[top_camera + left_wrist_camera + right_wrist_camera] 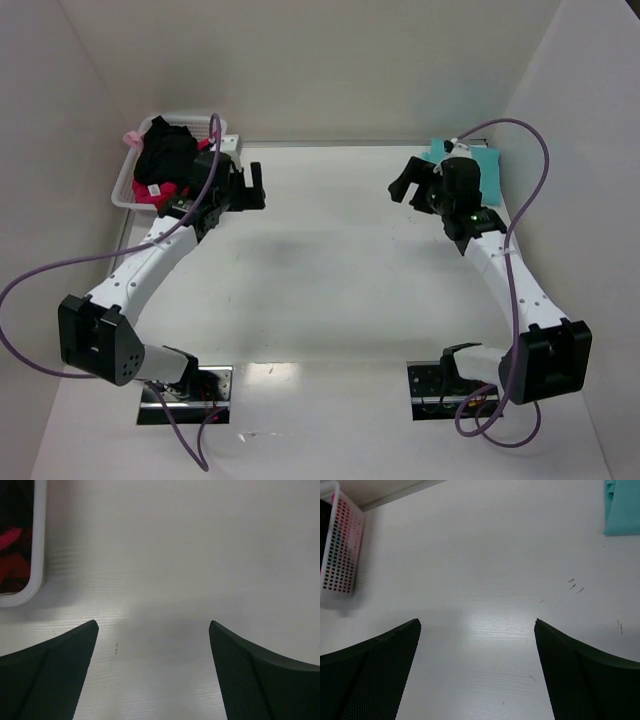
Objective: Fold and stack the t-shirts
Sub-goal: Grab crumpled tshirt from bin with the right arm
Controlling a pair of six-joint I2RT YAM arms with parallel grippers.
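Mesh-faced black fingers (55, 680) fill the bottom corners of both wrist views, with bare table between them. The left gripper (153, 623) and the right gripper (477, 621) are both spread wide and hold nothing.

From above, the arm bases (185, 385) sit at 7 and 5 o'clock on a glossy white table (330, 290). Plain white walls (350, 60) box it in at the back and on both sides. Purple cables (528, 150) loop off each arm.

At 10 o'clock stands a white lattice basket (122, 196). In it the black t-shirt (165, 150) is heaped over the magenta-pink t-shirt (148, 190), whose white tag (154, 188) shows. The teal t-shirt (490, 165) lies on the table at 2 o'clock, partly hidden behind the right arm.

Only the top view takes in all three shirts and both arms. The left wrist view catches just the basket's rim at 10 o'clock, with dark and red cloth inside. The right wrist view shows the basket's lattice wall at 10 o'clock and an edge of the teal t-shirt at 1 o'clock. It also shows small dark scuff marks (572, 585) on the table, which cannot be made out from above.
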